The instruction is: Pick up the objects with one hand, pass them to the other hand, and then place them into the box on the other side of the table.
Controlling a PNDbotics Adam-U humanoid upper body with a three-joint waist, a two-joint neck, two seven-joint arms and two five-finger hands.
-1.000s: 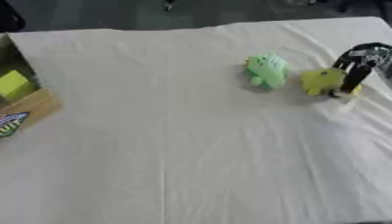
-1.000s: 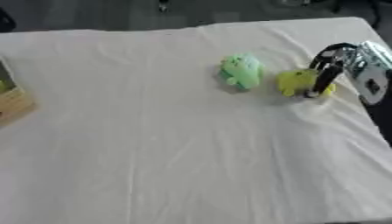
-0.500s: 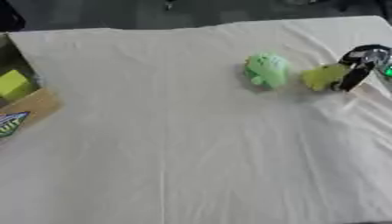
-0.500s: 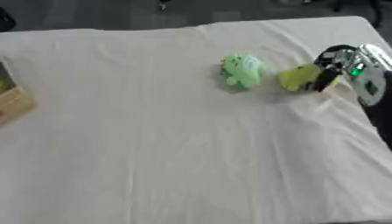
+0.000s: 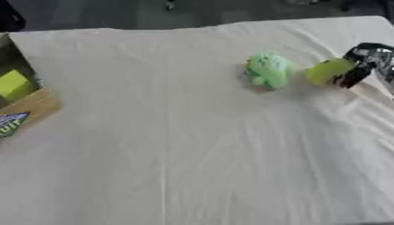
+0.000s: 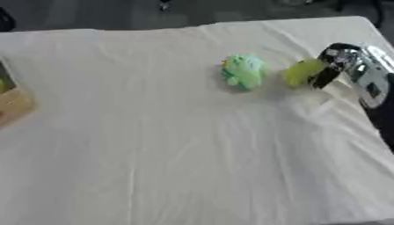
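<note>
Right robot hand curled round yellow-green object, beside green toy

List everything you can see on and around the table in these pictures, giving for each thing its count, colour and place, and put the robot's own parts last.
table: one, covered in a white cloth, fills most of the view.
box: one, brown cardboard, at the table's left edge, with a yellow-green thing inside.
soft toy: one, light green, lying on the cloth right of centre, towards the far side.
yellow-green object: one, just right of the soft toy, held in the right hand.
right hand: one, black and silver, coming in from the right edge, fingers curled round the yellow-green object.
left hand: not in view.
</note>
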